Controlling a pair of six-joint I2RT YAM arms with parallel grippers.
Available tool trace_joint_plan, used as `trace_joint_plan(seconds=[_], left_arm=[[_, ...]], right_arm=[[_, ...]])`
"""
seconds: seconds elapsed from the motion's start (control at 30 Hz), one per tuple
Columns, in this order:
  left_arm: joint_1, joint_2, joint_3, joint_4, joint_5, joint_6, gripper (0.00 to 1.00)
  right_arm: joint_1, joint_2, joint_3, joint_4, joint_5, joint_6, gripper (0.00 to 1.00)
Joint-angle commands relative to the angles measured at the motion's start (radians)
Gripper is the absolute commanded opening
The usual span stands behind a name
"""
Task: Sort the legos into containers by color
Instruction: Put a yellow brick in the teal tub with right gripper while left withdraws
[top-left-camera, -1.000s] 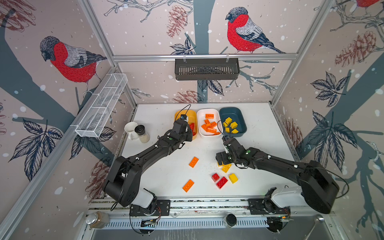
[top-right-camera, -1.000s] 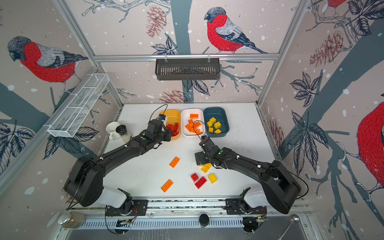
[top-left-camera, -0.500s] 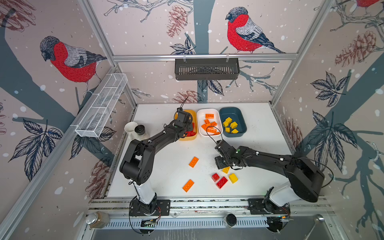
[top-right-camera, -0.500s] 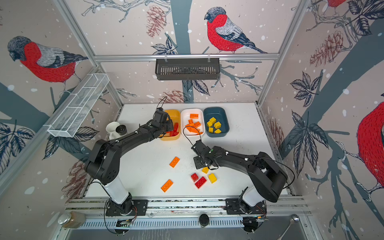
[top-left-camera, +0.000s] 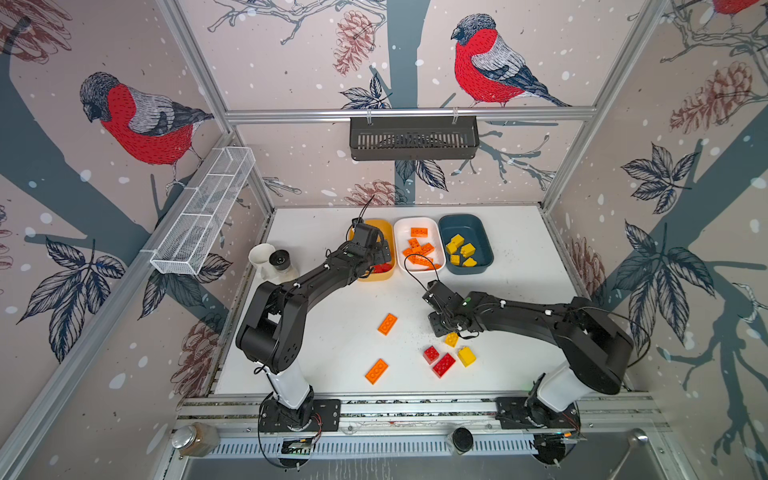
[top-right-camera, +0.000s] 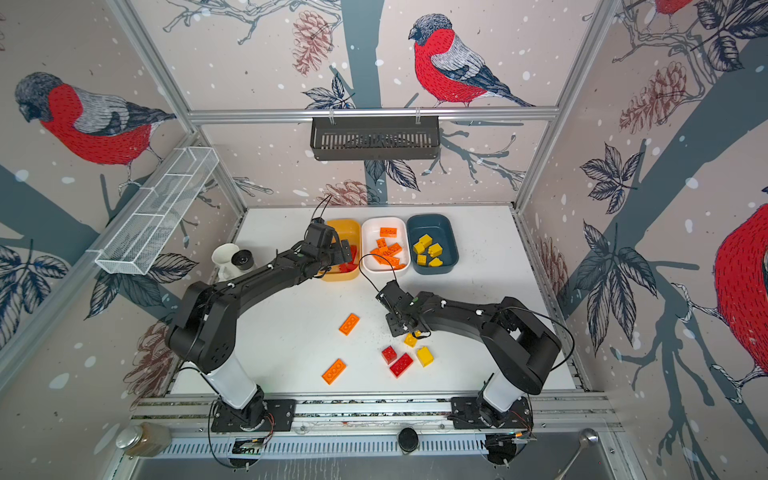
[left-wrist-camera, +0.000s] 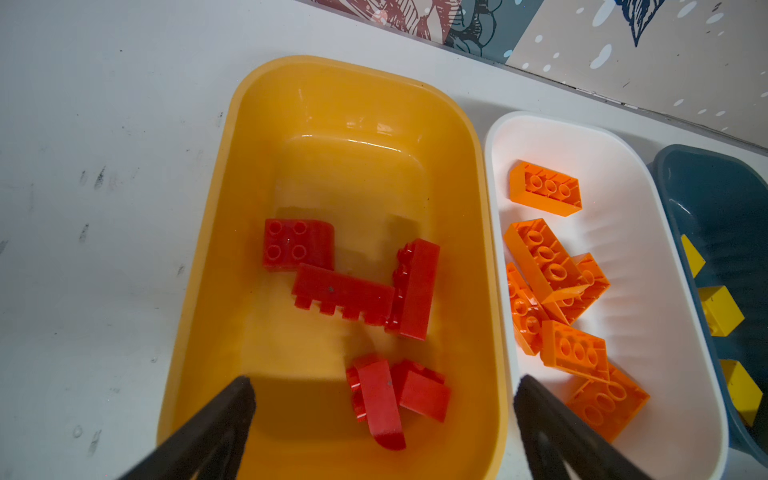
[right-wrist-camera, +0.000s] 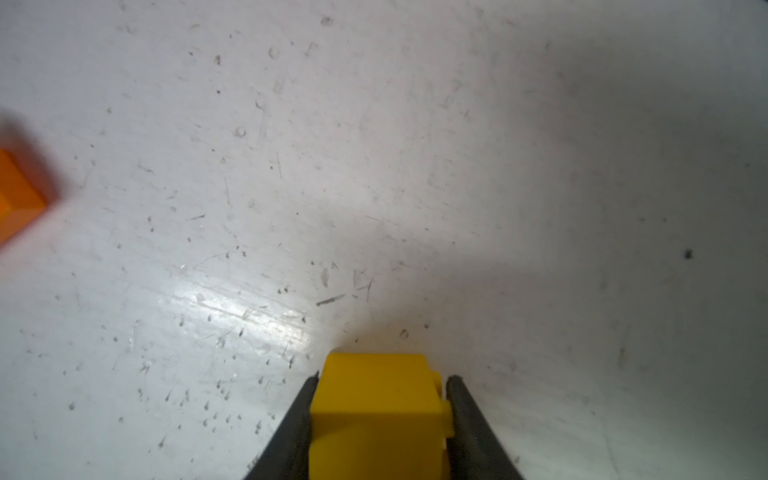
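- Legos first: my right pincer (right-wrist-camera: 384, 380) is pinching a yellow brick (right-wrist-camera: 374, 415), one dark pad pressed against each side of it. I cannot tell whether the brick is off the surface (top-left-camera: 311, 232) or resting on it.
- In both top views that pincer sits low near the middle of the surface, well short of the tubs.
- Just beside it, toward the arm bases, lie a loose yellow block (top-left-camera: 466, 356) and two loose red bricks (top-left-camera: 431, 354) close together.
- Further to my left, two orange plates (top-left-camera: 387, 323) lie flat and well apart from each other; a blurred orange corner shows at the edge of the right wrist view.
- My left pincer (left-wrist-camera: 383, 386) is spread wide with nothing between its tips, and hangs over the near end of the yellow-orange tub (left-wrist-camera: 332, 108).
- That tub holds a handful of red bricks (left-wrist-camera: 340, 295), some on their sides.
- The white tub (left-wrist-camera: 582, 124) stands right against it and holds a pile of orange bricks (left-wrist-camera: 544, 257).
- The teal tub (left-wrist-camera: 715, 183) ends the row at the back of the surface, with yellow bricks (top-left-camera: 461, 249) inside.
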Motion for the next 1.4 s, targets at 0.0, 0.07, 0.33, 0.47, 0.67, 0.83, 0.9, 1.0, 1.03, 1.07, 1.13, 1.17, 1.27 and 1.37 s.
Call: trace_joint_plan(seconds=[0.0, 0.07, 0.33, 0.47, 0.67, 0.83, 0.9, 1.0, 1.03, 1.07, 1.13, 1.17, 1.27, 1.37], left_arm=[[-0.001, -0.016, 0.001, 0.014, 0.038, 0.023, 0.98], [-0.002, -0.029, -0.004, 0.018, 0.036, 0.03, 0.98], [-0.031, -0.104, -0.055, 0.033, 0.043, 0.088, 0.98], [-0.043, -0.135, -0.072, 0.011, 0.029, 0.098, 0.98], [-0.045, -0.168, -0.1, -0.014, 0.018, 0.092, 0.98], [-0.045, -0.198, -0.12, -0.039, 0.007, 0.1, 0.98], [-0.044, -0.206, -0.131, -0.05, 0.008, 0.102, 0.98], [-0.046, -0.219, -0.149, -0.061, 0.007, 0.106, 0.98], [-0.047, -0.225, -0.154, -0.065, 0.006, 0.106, 0.98], [-0.049, -0.231, -0.157, -0.07, 0.004, 0.106, 0.98], [-0.053, -0.244, -0.157, -0.081, 0.001, 0.107, 0.98], [-0.055, -0.25, -0.168, -0.092, -0.004, 0.107, 0.98], [-0.061, -0.267, -0.188, -0.125, -0.009, 0.111, 0.98], [-0.072, -0.278, -0.197, -0.171, -0.007, 0.125, 0.98]], right_arm=[[-0.009, 0.008, 0.004, -0.016, 0.031, -0.044, 0.33], [-0.021, -0.005, 0.014, -0.013, 0.039, -0.068, 0.3], [-0.144, -0.089, 0.042, 0.058, -0.014, -0.178, 0.23], [-0.268, -0.126, 0.093, 0.147, -0.053, -0.219, 0.22], [-0.432, -0.06, 0.214, 0.258, -0.098, -0.241, 0.22], [-0.524, 0.044, 0.301, 0.264, -0.098, -0.219, 0.22], [-0.541, 0.082, 0.328, 0.258, -0.062, -0.218, 0.23], [-0.548, 0.13, 0.363, 0.249, -0.034, -0.227, 0.24], [-0.547, 0.142, 0.371, 0.247, -0.028, -0.228, 0.24], [-0.548, 0.154, 0.382, 0.243, -0.024, -0.227, 0.25], [-0.547, 0.167, 0.397, 0.235, -0.015, -0.222, 0.28], [-0.547, 0.171, 0.402, 0.232, -0.011, -0.219, 0.31], [-0.544, 0.168, 0.406, 0.232, -0.006, -0.212, 0.39], [-0.542, 0.155, 0.409, 0.225, 0.017, -0.203, 0.51]])
